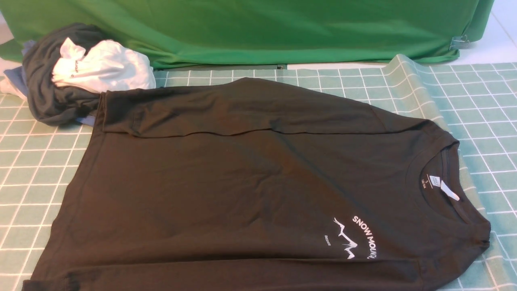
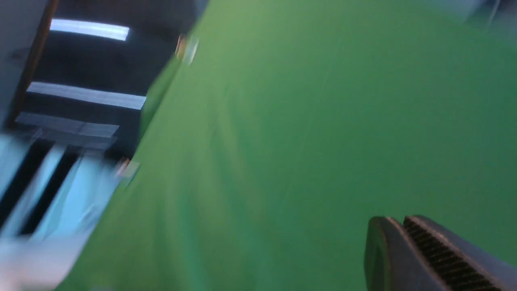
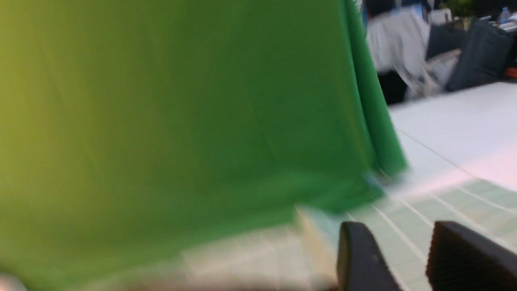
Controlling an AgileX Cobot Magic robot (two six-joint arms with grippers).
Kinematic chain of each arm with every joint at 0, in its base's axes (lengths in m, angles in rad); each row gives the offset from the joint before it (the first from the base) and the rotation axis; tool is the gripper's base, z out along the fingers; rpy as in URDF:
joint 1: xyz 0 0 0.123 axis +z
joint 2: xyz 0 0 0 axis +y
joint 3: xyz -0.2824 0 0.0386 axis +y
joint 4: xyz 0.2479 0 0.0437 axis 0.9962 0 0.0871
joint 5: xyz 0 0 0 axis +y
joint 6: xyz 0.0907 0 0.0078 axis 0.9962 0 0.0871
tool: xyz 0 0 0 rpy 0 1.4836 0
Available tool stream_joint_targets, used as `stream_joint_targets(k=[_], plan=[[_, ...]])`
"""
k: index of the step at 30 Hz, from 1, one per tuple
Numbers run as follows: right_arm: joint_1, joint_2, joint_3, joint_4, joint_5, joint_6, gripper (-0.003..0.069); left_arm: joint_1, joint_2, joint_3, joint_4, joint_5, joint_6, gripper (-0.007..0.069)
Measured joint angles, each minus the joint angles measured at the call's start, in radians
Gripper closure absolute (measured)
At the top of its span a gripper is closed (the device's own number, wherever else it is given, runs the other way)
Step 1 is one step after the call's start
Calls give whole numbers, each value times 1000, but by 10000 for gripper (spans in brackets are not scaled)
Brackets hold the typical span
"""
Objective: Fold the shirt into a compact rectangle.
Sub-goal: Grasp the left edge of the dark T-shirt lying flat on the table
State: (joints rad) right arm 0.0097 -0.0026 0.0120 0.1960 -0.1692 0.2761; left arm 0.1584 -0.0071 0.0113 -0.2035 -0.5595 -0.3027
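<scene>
Shirt (image 1: 242,182) lies flat on the bench (image 1: 40,161), collar (image 1: 448,178) right, far sleeve (image 1: 242,109) already folded in. I hover clear so nothing drags it: left gripper (image 2: 398,226) closed empty, right gripper (image 3: 404,238) parted, empty.

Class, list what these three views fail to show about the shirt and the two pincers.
1. Shirt: its near edge is cut off by the front view's bottom edge.
2. Neck tag: lettering too small to read in the front view.
3. Left pincer: only blurred tips at the left wrist view's corner; absent from the front view.
4. Right pincer: likewise cut off in the right wrist view; blur smears what lies beneath.
</scene>
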Motion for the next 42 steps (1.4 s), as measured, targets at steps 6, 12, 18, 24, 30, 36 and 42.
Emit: stream_joint_targets(k=[6,12,18,24,30,36,42], plan=[[0,0,0,23,-98,43,417,0,122,-242,20,109,-58,610],[3,0,-41,9,-131,90,446,0,432,-689,46,754,-4,610],[65,141,-423,-145,244,-40,617,0,821,-906,-34,1375,253,610],[152,494,-841,-168,824,-256,632,-70,993,-810,-31,1574,336,620],[183,805,-1002,-122,1240,-432,635,-169,998,-676,141,1577,319,622],[184,974,-1004,46,1375,-548,636,-139,1031,-660,194,1600,303,622],[184,1033,-1005,136,1372,-632,636,42,1181,-659,161,1561,282,617]])
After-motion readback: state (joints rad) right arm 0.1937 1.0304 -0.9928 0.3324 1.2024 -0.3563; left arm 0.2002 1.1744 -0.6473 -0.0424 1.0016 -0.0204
